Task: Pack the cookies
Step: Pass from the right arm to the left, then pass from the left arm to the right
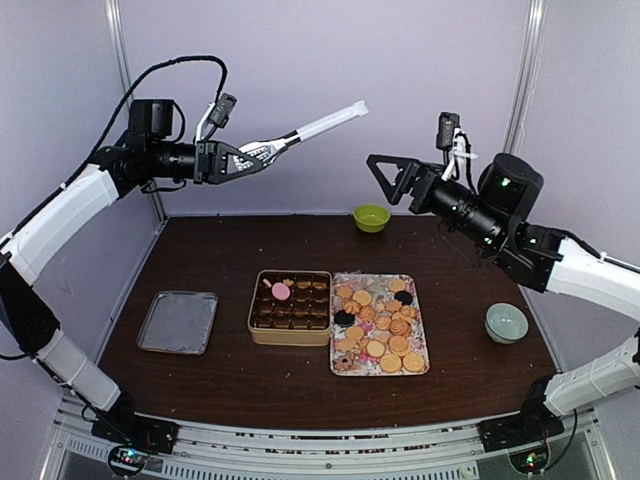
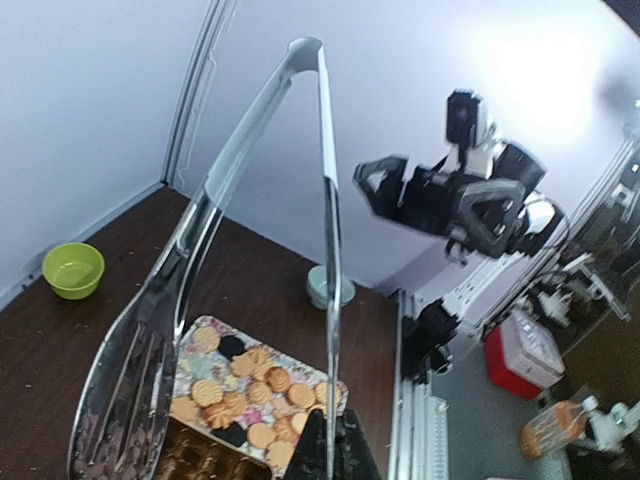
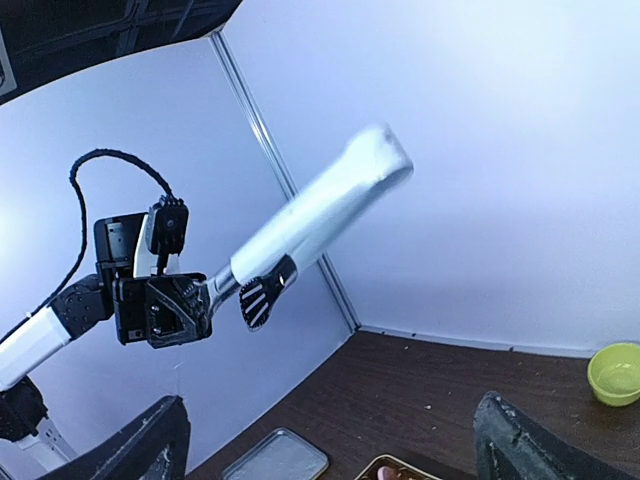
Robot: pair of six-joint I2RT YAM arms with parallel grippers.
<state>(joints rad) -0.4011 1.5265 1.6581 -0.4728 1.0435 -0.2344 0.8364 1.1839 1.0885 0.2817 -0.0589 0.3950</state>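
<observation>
cookies [image 1: 380, 325] on tray [image 1: 336, 305], box [image 1: 290, 307] just left, pan [image 1: 178, 322] farther left, bowl [image 1: 371, 217] behind tray

Glossy metal tongs [image 2: 135, 370]; matt dark wood-look table [image 1: 200, 250]

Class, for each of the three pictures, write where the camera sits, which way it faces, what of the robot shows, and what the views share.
Top: above, behind the bases, looking down at the table and cookies; both arms show.
Left wrist: on the raised left gripper, facing along its tongs toward the right arm.
Right wrist: on the right gripper, facing the left arm; own fingers show.
Shared: all see the green bowl.
</observation>
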